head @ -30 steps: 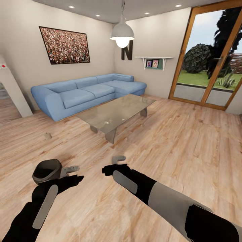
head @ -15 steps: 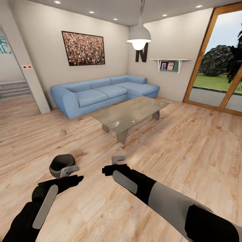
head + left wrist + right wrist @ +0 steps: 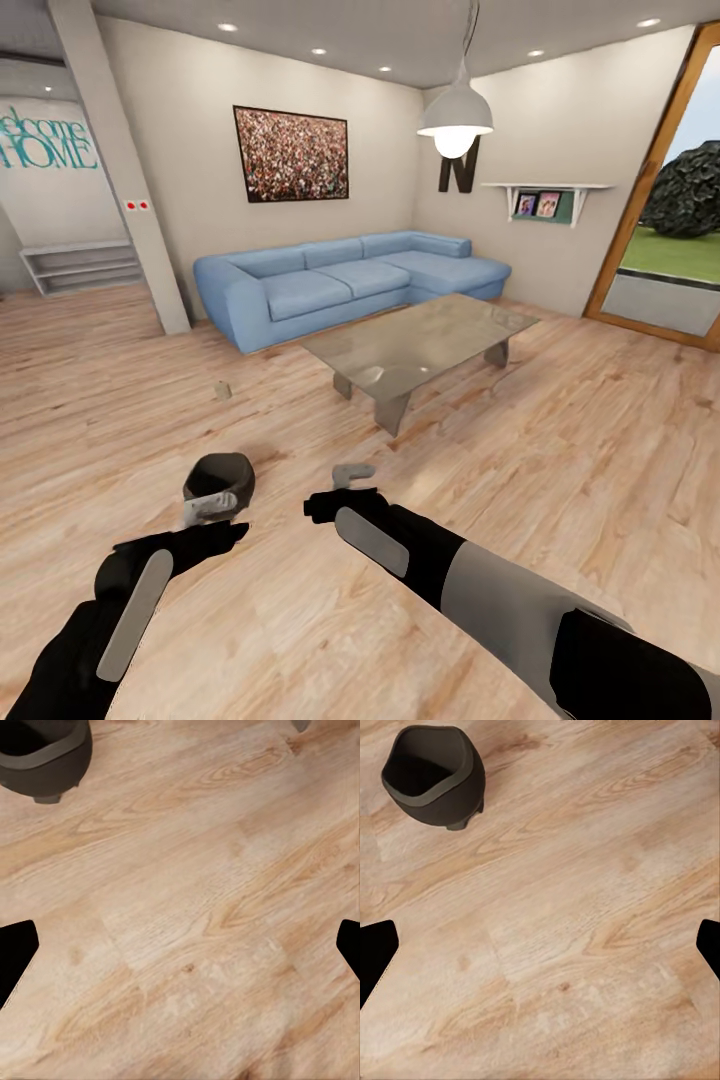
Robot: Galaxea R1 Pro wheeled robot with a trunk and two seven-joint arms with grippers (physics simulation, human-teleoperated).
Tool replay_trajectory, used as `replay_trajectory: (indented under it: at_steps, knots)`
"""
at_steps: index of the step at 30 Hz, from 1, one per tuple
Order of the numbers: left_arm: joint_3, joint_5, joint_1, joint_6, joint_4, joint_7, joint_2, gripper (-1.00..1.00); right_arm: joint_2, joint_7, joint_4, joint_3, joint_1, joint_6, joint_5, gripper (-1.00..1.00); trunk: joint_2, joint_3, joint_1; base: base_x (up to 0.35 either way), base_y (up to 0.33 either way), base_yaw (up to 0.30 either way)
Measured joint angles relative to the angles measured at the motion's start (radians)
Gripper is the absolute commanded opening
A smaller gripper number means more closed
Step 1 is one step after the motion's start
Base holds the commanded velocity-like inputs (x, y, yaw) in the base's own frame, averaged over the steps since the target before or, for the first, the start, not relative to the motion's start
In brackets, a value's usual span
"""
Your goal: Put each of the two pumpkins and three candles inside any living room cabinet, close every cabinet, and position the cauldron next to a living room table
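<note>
Left arm (image 3: 110,620): matte black casing, rounded segments, one long grey oval stripe along the forearm. Left gripper (image 3: 208,506): pale grey fingers on a black wrist block.

Right arm (image 3: 480,590): black forearm with a matching grey oval stripe, a wide light-grey sleeve section behind it, then black again at the upper arm. Right gripper (image 3: 350,474): pale grey fingers. Wrist views: black fingertip corners at both edges.

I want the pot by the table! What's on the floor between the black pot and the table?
Nothing: in the head view, just bare wood floor lies between the cauldron and the table.
</note>
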Motion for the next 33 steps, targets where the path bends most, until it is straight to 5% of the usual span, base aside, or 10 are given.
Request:
replay_trajectory:
  at_steps: [14,33]
  knots:
    - [0.000,0.000,0.000,0.000,0.000,0.000,0.000,1.00,0.000,0.001,0.000,0.000,0.000,-0.001,0.000,1.00,0.000,0.018,0.000,-0.047,0.252,0.201]
    - [0.000,0.000,0.000,0.000,0.000,0.000,0.000,1.00,0.000,0.001,0.000,0.000,0.000,-0.001,0.000,1.00,0.000,0.023,0.000,-0.125,0.281,0.068]
